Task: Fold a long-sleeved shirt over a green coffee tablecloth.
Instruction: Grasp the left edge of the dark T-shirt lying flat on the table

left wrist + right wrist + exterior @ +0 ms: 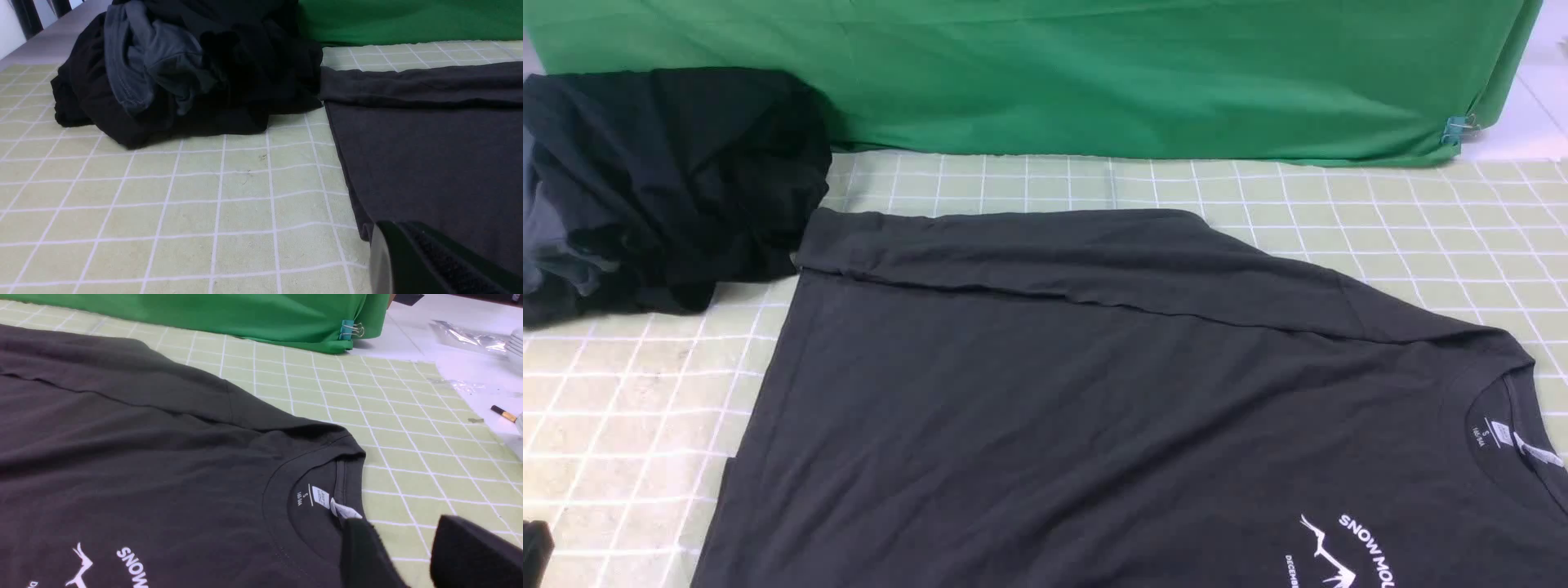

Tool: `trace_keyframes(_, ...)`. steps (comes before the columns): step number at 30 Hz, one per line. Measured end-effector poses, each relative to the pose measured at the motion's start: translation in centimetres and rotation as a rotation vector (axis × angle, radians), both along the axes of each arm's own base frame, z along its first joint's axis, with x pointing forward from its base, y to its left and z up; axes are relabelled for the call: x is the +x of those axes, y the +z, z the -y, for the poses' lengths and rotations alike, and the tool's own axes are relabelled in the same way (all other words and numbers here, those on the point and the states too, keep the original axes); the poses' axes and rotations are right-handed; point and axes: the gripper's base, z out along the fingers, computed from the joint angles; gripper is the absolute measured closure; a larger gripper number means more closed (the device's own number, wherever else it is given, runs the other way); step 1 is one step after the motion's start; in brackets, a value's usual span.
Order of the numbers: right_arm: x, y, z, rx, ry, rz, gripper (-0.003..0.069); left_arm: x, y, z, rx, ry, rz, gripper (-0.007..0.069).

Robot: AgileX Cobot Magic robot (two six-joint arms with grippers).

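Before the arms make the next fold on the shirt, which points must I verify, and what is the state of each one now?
1. The long-sleeved shirt lies flat on the green coffee tablecloth: ok.
2. The far sleeve is folded onto the body: ok.
3. The black garment pile is apart from the shirt: not ok, it touches the far corner.
4. The right gripper is open beside the collar: ok.
5. The left gripper is empty: cannot tell; it is shut, its contact is out of view.
6. The near sleeve is laid out: cannot tell, out of view.
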Motion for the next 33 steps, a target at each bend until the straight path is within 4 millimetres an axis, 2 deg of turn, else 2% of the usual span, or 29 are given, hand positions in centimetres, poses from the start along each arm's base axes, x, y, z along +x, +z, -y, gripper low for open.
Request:
trace_keyframes(17,0.0,0.0,0.0,0.0,0.0,0.0,0.0417,0.0,0.1,0.0,0.005,0.001,0.015,0.0622)
trace_keyframes(21,0.0,0.0,0.0,0.0,0.0,0.0,0.0417,0.1,1.2,0.0,-0.118,0.007,0.134,0.0622)
trace_keyframes(22,0.0,0.0,0.0,0.0,0.0,0.0,0.0417,0.1,1.9,0.0,-0.248,0.015,0.22,0.0622)
trace_keyframes(23,0.0,0.0,0.0,0.0,0.0,0.0,0.0417,0.1,2.0,0.0,-0.263,0.017,0.23,0.0622)
trace_keyframes(25,0.0,0.0,0.0,0.0,0.0,0.0,0.0417,-0.1,3.1,-0.4,-0.449,0.036,0.363,0.0622)
trace_keyframes(28,0.0,0.0,0.0,0.0,0.0,0.0,0.0417,-0.3,3.8,-0.7,-0.511,0.047,0.45,0.0622)
trace_keyframes(33,0.0,0.0,0.0,0.0,0.0,0.004,0.0417,-1.4,6.1,-1.6,-0.579,0.065,0.76,0.0622)
